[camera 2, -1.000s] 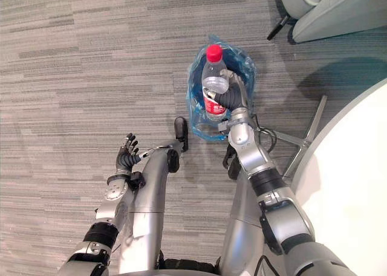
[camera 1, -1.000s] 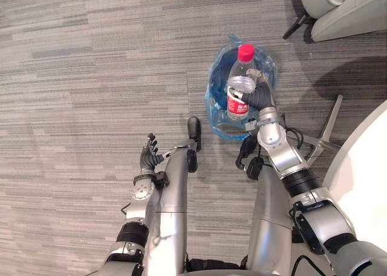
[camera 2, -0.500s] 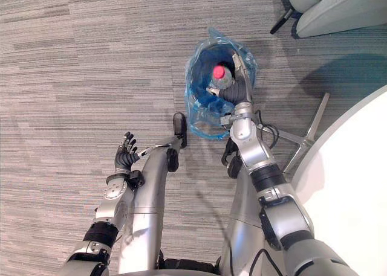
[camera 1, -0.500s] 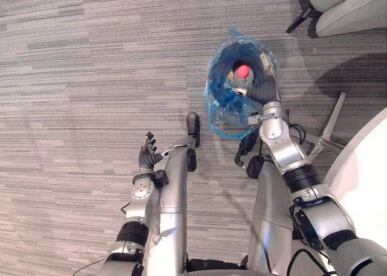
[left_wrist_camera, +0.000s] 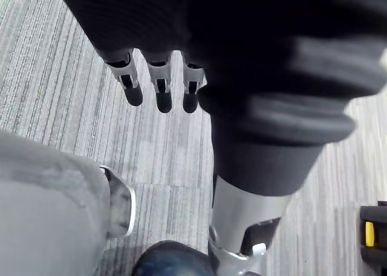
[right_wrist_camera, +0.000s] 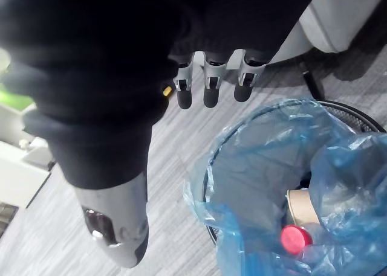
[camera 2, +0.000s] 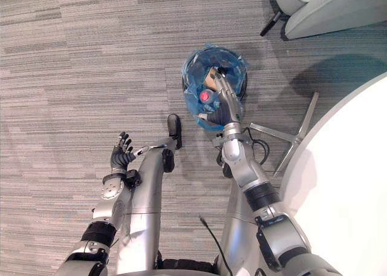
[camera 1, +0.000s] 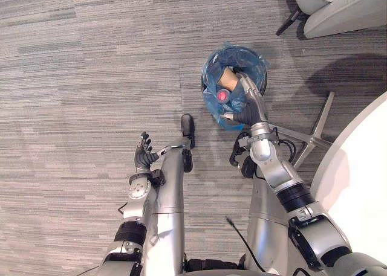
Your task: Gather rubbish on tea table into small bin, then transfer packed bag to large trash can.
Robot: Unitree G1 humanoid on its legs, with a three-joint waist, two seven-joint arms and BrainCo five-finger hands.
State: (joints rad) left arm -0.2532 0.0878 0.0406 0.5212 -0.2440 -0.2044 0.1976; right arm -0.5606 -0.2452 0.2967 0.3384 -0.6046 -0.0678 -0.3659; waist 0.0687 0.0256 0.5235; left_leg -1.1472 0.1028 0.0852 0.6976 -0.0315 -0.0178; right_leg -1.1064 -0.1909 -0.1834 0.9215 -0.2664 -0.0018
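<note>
Small bin (camera 1: 211,99) sits on grey striped carpet (camera 1: 91,70).

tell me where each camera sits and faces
Left eye view: on the head, looking down at the carpet; both arms, left hand open, right hand open over the small bin.
Right eye view: beside it, same scene.
Left wrist view: along the left hand's fingers toward the carpet.
Right wrist view: along the right hand's fingers into the bin.
Shared: eye views and right wrist view both see the red-capped bottle in the bin.
</note>
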